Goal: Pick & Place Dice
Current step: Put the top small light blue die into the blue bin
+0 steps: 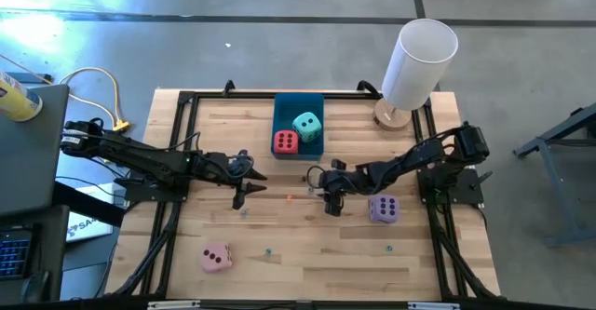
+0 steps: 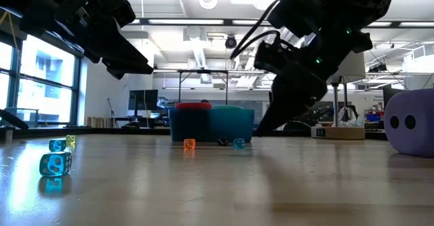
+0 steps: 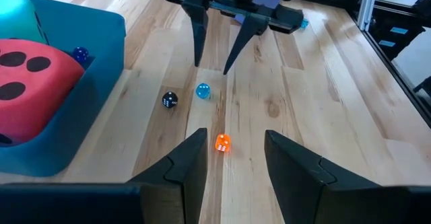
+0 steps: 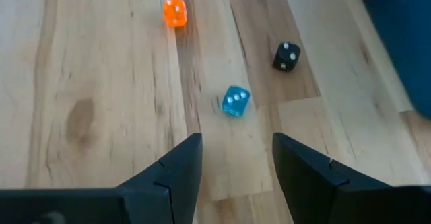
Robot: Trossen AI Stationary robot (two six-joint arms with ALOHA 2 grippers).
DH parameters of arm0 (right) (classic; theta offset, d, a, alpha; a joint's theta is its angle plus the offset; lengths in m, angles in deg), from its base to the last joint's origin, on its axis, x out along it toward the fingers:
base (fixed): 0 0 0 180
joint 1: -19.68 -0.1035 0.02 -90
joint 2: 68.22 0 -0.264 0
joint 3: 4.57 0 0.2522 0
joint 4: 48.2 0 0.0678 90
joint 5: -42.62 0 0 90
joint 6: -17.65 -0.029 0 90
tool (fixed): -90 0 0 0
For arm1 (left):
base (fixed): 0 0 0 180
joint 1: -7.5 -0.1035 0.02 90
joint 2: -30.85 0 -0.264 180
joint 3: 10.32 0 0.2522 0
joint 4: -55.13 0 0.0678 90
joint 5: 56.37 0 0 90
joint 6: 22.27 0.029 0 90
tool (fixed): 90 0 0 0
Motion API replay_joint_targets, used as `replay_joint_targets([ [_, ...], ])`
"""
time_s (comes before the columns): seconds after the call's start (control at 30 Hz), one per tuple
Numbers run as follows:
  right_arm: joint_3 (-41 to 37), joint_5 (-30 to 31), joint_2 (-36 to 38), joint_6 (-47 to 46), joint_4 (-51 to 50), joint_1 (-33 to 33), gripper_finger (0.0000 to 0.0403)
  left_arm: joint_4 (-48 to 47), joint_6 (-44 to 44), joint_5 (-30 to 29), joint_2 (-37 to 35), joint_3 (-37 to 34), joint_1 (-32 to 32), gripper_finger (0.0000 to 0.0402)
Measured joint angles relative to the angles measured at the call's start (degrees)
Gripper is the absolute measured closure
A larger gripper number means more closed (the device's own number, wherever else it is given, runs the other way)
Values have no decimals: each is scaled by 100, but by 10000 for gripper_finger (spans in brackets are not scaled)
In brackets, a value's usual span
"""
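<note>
Your right gripper (image 4: 232,158) hangs mid-table over the small translucent blue die (image 4: 236,101), jaws apart and empty. Your left gripper (image 3: 232,157) faces it with jaws apart too, the small orange die (image 3: 223,143) just ahead. The soft red cube (image 1: 285,141) and teal cube (image 1: 307,125) sit in the blue rectangular tray (image 1: 300,100). The lilac cube (image 1: 383,208) lies beside your right arm, the pink cube (image 1: 216,258) near the wooden table's (image 1: 307,268) front edge.

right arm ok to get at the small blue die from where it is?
Probably yes: the right gripper hangs open just short of the small blue die, bare wood between; the black die sits clear.
</note>
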Motion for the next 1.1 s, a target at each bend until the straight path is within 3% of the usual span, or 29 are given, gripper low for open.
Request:
replay_joint_targets([
  [0.4, -88, -105, -12, 239, 265, 4, 231, -1, -7, 0, 0, 0, 0, 260],
  [0.73, -81, -165, -605, 512, 971, 49, 231, -23, -20, 1, 2, 0, 0, 260],
  [1.1, -81, -311, -647, 935, 1191, 145, 231, -42, -3, 1, 2, 0, 2, 260],
])
